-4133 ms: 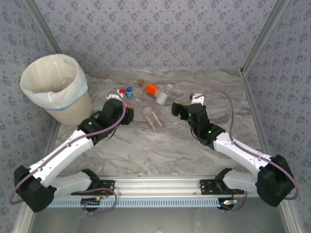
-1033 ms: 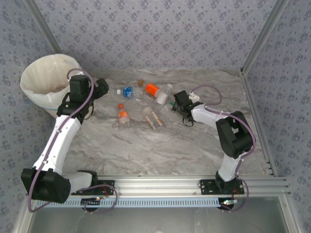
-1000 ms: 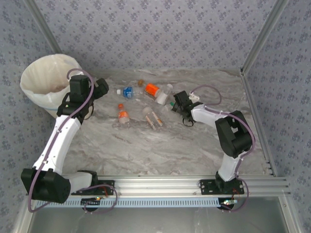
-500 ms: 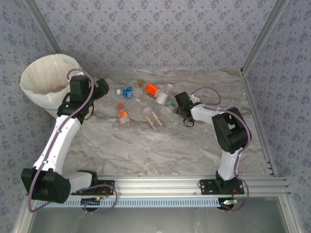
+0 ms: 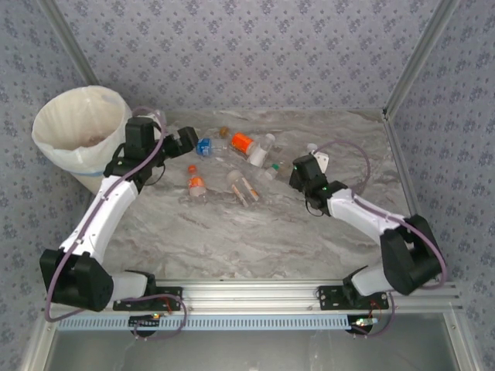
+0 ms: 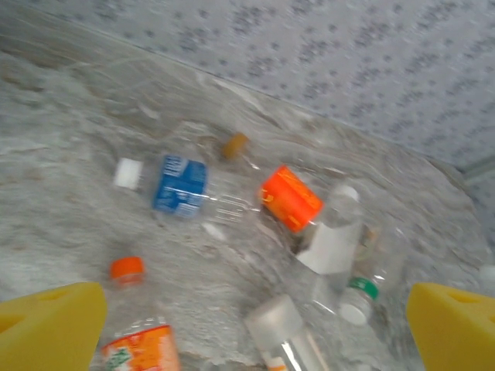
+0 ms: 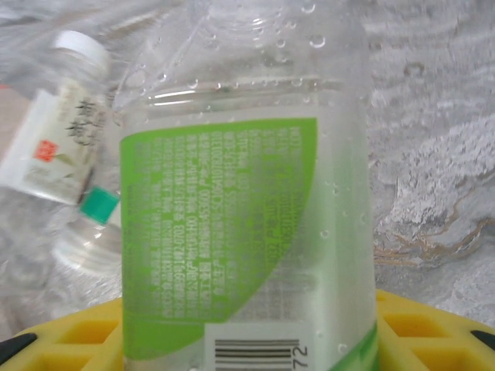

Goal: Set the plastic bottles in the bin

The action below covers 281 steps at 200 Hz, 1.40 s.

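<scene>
Between the yellow fingers (image 7: 433,332) of my right gripper (image 7: 247,344) stands a clear plastic bottle with a green label (image 7: 232,224), and the jaws are shut on it. Seen from above, that gripper (image 5: 298,173) is right of the pile. Loose bottles lie on the marble top: a blue-labelled one (image 6: 179,185), an orange-labelled one (image 6: 290,199), a white-labelled one (image 6: 332,239), a green-capped one (image 6: 357,297) and an orange-capped one (image 5: 196,184). My left gripper (image 5: 188,139) hovers open by the blue one, nothing between its pads (image 6: 50,328). The beige bin (image 5: 81,135) with white liner stands far left.
Patterned walls close the back and both sides, with metal corner posts (image 5: 414,58). A small brown cap (image 6: 235,144) lies near the back wall. A frosted-cap bottle (image 5: 236,182) rests in front of the pile. Bare marble (image 5: 255,239) stretches toward the near rail.
My left arm has swung from over the bin's rim toward the bottles. The right gripper has closed on the green-labelled bottle and drawn back a little to the right, its elbow dropping outward.
</scene>
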Tool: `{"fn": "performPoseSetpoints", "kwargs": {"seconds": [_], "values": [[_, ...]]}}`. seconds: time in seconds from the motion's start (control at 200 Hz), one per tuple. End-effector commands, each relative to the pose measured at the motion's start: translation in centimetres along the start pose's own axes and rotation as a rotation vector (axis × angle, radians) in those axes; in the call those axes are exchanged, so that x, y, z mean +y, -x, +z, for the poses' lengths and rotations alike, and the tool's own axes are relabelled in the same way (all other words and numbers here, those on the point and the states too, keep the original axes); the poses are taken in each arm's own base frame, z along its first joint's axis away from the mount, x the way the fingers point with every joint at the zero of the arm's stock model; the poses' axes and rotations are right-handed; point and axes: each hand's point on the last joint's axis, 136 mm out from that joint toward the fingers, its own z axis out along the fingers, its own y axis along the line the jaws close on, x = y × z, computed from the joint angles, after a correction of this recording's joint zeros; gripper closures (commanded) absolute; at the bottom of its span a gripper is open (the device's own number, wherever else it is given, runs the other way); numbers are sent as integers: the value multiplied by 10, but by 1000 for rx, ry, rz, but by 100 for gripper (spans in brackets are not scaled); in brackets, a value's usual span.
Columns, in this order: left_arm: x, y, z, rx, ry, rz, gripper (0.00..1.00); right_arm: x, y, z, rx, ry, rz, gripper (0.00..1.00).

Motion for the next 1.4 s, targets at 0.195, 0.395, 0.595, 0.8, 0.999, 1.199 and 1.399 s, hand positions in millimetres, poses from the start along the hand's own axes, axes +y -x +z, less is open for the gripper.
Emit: {"fn": "performPoseSetpoints", "kwargs": {"seconds": [0.195, 0.395, 0.595, 0.8, 0.999, 1.199, 1.399], "values": [[-81, -16, 5, 138, -392, 65, 0, 40, 22, -53, -143, 243, -228, 49], [-120, -28, -4, 162, -521, 121, 1, 84, 20, -83, -152, 508, -308, 49], [-148, -32, -8, 172, -585, 130, 1, 133, 15, -111, -135, 736, -376, 50], [-155, -38, 1, 188, -552, 125, 7, 170, 15, -128, -131, 858, -442, 49], [-165, -48, 4, 217, -566, 128, 18, 199, 15, -138, -129, 942, -472, 49], [-151, -41, 13, 178, -460, 118, 48, 215, 7, -143, -119, 981, -509, 49], [-150, -34, 9, 139, -454, 109, 67, 215, 5, -146, -116, 993, -514, 48]]}}
